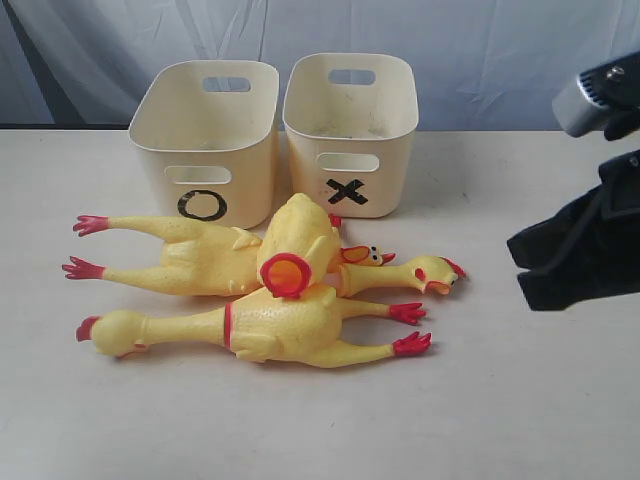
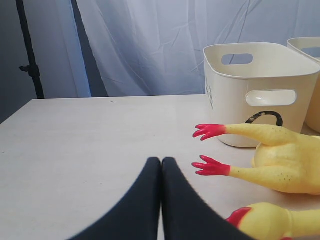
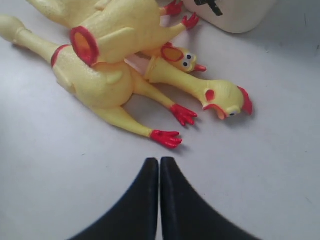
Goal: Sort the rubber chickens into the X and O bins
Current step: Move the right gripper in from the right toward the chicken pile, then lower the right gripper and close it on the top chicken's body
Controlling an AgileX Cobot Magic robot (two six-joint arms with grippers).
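Over table [image 1: 520,400] nr rubber chickens [image 1: 270,290]: R end effector [image 3: 159,161] pinched together, empty; L end effector [image 2: 161,161] too.

Black tapered jaws, possibly a grey wrist camera [image 1: 586,98]

The exterior camera looks down across the counter [image 1: 520,400] toward its far edge. Both wrist cameras sit closer, sharing the rubber chickens [image 1: 280,325].
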